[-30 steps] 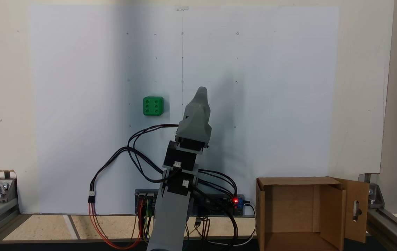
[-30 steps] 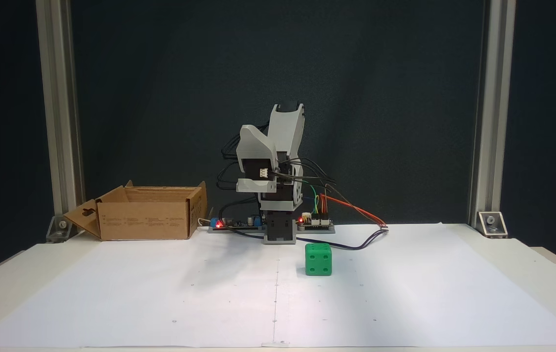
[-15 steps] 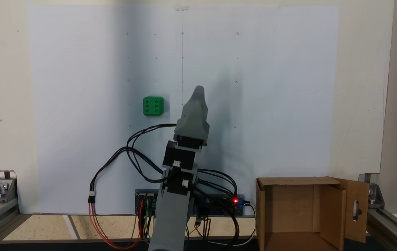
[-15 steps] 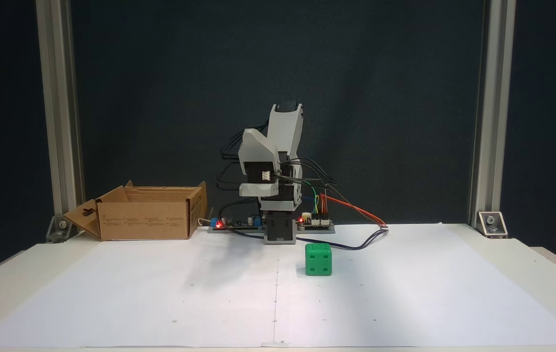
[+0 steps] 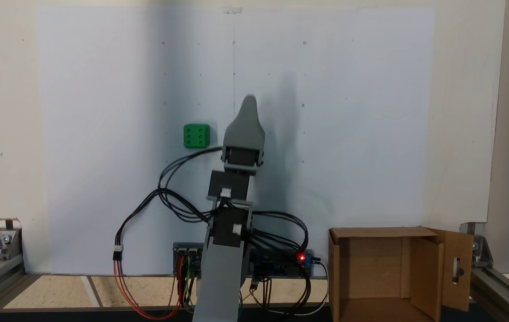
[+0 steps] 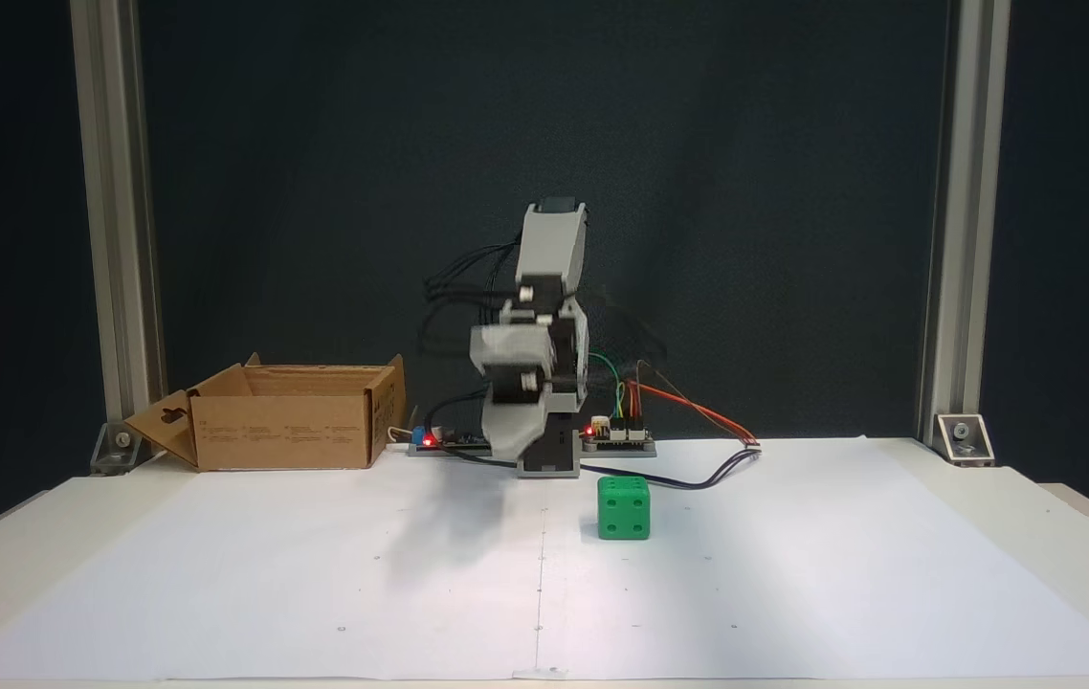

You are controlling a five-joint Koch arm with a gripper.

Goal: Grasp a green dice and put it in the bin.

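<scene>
The table (image 5: 460,112) carries a white sheet (image 5: 362,134) seen from above in one fixed view and from the front in the other (image 6: 793,574), where a dark backdrop stands behind. The bin (image 5: 373,264) sits open at the table's edge beside the arm's base, its bare inside showing from above, its printed side wall (image 6: 281,433) from the front. The hand (image 5: 249,100) shows as one grey tip from above and blurred, pointing down (image 6: 506,445), from the front, so I cannot tell its opening; the dice (image 5: 196,136) rests on the sheet near it, six pips up, untouched (image 6: 623,508).
</scene>
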